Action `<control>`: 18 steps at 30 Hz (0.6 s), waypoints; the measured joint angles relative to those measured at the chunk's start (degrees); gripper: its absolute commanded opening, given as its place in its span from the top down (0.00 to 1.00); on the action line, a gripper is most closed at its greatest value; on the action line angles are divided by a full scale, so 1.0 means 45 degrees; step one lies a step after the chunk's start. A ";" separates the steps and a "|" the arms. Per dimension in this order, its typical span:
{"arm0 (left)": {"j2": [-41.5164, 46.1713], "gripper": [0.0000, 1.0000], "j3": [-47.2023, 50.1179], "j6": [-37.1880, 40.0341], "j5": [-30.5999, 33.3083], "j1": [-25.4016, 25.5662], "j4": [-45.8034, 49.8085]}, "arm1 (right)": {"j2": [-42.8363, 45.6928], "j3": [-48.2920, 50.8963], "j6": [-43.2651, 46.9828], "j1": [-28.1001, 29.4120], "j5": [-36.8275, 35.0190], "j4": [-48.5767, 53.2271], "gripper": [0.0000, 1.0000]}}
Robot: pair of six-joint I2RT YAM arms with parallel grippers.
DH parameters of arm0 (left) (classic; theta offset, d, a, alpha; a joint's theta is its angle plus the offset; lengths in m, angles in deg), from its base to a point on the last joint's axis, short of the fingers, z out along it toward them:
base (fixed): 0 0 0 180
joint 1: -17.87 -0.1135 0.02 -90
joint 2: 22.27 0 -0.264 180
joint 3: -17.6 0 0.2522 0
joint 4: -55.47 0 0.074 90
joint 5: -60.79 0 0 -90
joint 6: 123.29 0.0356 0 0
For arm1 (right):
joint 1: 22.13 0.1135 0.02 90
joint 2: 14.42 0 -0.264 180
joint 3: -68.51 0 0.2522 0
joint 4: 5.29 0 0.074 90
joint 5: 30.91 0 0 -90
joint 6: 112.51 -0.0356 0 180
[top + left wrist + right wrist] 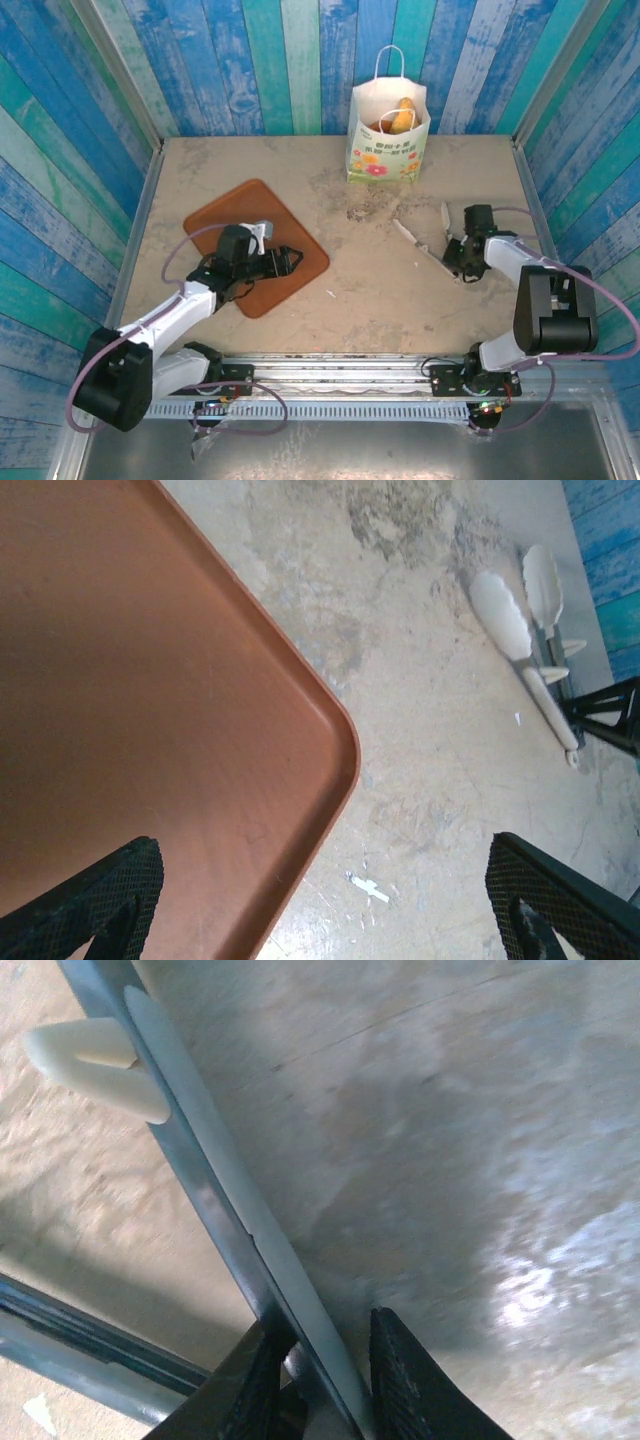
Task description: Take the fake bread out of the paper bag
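Much bare table (380,300) between left jaws, wide and empty over tray (150,680) corner, and right jaws, tight around tongs (230,1200).

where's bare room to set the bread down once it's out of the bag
Free: the far half of the tray, and the table between tray and tongs, in front of the paper bag. Crowded: the tray's right corner under the left gripper, and the right side, where the right gripper grips the tongs.

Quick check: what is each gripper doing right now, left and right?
Left gripper: open, holding nothing, above the tray edge.
Right gripper: fingers shut on the tongs handle.
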 measured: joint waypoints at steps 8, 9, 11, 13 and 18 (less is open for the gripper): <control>-0.1681 0.21 -0.0879 0.0685 0.0117 0.0981 0.0933 | -0.0049 -0.0107 0.0238 -0.1676 -0.0223 0.0044 0.64; -0.2006 0.22 -0.1175 0.0860 0.0209 0.1146 0.1243 | -0.0015 -0.0107 0.0316 -0.1865 -0.0277 0.0136 0.62; -0.2579 0.27 -0.1695 0.1151 0.0432 0.1433 0.1807 | 0.0141 -0.0112 0.0505 -0.2166 -0.0369 0.0491 0.59; -0.3099 0.27 -0.2142 0.1423 0.0777 0.1632 0.2346 | 0.0510 -0.0112 0.0699 -0.2273 -0.0330 0.0894 0.54; -0.4439 0.38 -0.3147 0.2016 0.1292 0.1982 0.3619 | 0.2531 -0.0165 0.1180 -0.2283 0.0714 0.1389 0.37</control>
